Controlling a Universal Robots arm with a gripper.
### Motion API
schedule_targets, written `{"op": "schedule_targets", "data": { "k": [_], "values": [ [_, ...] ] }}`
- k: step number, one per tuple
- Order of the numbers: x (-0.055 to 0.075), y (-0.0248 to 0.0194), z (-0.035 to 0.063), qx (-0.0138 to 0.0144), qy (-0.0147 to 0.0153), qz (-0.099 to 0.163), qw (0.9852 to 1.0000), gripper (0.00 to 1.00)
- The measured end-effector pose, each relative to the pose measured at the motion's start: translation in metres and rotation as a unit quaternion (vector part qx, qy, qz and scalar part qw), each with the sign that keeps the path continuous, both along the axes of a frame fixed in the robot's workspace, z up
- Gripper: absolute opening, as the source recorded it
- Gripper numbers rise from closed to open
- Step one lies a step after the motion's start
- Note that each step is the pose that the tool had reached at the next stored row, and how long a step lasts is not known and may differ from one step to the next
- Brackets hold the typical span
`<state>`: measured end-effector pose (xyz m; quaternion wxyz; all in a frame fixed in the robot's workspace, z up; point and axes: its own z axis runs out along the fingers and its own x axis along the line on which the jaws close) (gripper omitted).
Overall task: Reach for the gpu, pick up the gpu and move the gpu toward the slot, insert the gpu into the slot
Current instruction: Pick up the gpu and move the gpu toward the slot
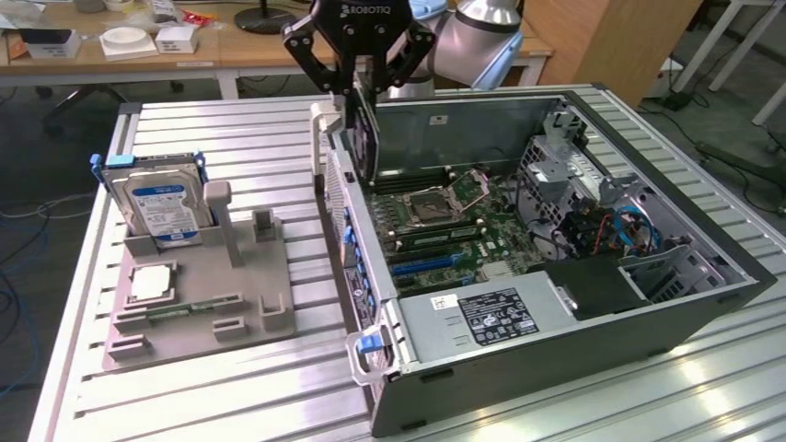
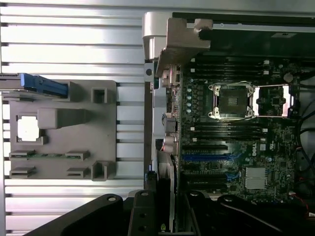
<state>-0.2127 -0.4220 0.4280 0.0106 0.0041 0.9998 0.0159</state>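
My gripper (image 1: 363,92) hangs over the far end of the open computer case's left wall, shut on the gpu (image 1: 363,138). The gpu is a dark card held upright, with its pale metal bracket toward the exterior view's left. It hangs just above the case wall, clear of the green motherboard (image 1: 473,230). In the wrist view the gpu (image 2: 165,177) runs edge-on out from between the black fingers (image 2: 142,211). The slot (image 2: 204,146) is a long black connector on the motherboard, beside a blue one (image 2: 206,157). The card sits to one side of it, not touching.
A grey fixture (image 1: 197,285) on the slatted metal table (image 1: 246,396) holds an upright hard drive (image 1: 160,203) and a small memory stick (image 1: 184,308). Inside the case are the open processor socket (image 1: 436,198), a power supply (image 1: 491,318) and cable bundles (image 1: 614,230).
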Motion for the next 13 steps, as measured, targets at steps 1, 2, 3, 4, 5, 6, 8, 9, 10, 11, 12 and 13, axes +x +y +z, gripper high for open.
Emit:
{"op": "schedule_targets", "data": {
  "k": [1,2,3,4,5,6,8,9,10,11,12,13],
  "values": [
    [0.001,0.0000,0.0001,0.0000,0.0001,0.000,1.0000,0.27],
    [0.003,0.0000,0.0001,0.0000,0.0000,0.000,1.0000,0.27],
    [0.004,0.0000,0.0001,0.0000,0.0001,0.000,1.0000,0.27],
    [0.005,0.0000,0.0000,0.0000,0.0000,0.000,1.0000,0.27],
    [0.006,0.0000,0.0000,0.0000,0.0000,0.000,1.0000,0.27],
    [0.007,0.0000,0.0001,-0.0001,0.0000,0.000,1.0000,0.27],
    [0.010,0.0000,0.0000,0.0000,0.0001,0.000,1.0000,0.27],
    [0.011,0.0000,0.0001,-0.0001,0.0001,0.000,1.0000,0.27],
    [0.012,0.0000,0.0000,0.0000,0.0000,0.000,1.0000,0.27],
    [0.013,0.0000,0.0000,0.0000,0.0001,0.000,1.0000,0.27],
    [0.014,0.0000,0.0000,0.0000,0.0001,0.000,1.0000,0.27],
    [0.015,0.0000,0.0000,0.0000,0.0000,0.000,1.0000,0.27]
  ]
}}
